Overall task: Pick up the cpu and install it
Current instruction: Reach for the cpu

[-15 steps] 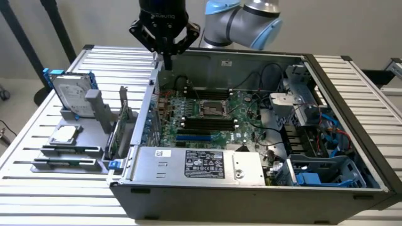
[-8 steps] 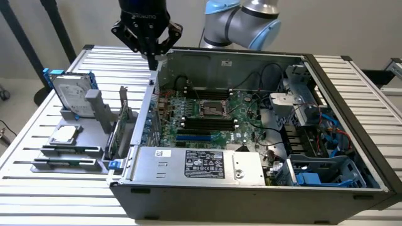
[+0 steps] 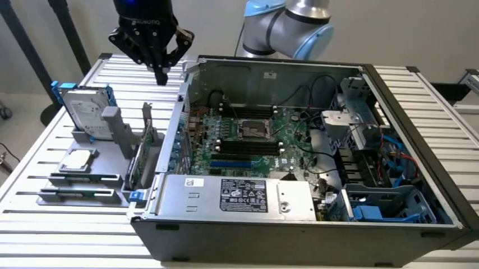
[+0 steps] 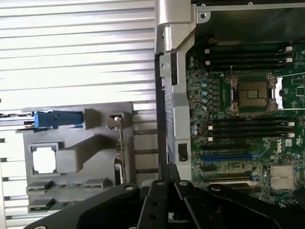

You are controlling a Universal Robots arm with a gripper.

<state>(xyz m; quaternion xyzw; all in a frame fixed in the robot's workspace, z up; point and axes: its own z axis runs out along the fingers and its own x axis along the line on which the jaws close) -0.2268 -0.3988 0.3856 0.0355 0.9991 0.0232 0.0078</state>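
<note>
The open computer case (image 3: 284, 238) lies on the slatted counter (image 3: 67, 235). It holds a green motherboard (image 3: 288, 129) with the square socket (image 3: 249, 130) near its middle, and a grey power supply (image 3: 239, 195) sits along the case wall closest to the camera. Just beside the case, on the exterior view's left, a grey tray (image 3: 105, 168) holds the cpu (image 3: 76, 161), which lies flat in its own square recess. The tray also holds a hard drive (image 3: 84, 109) with blue rails, standing on edge, and memory sticks (image 3: 78, 193) laid in slots. The end effector (image 3: 159, 75) hangs above the counter by the case's far corner on that side. Its fingers are pressed together on nothing, well apart from the cpu.
</note>
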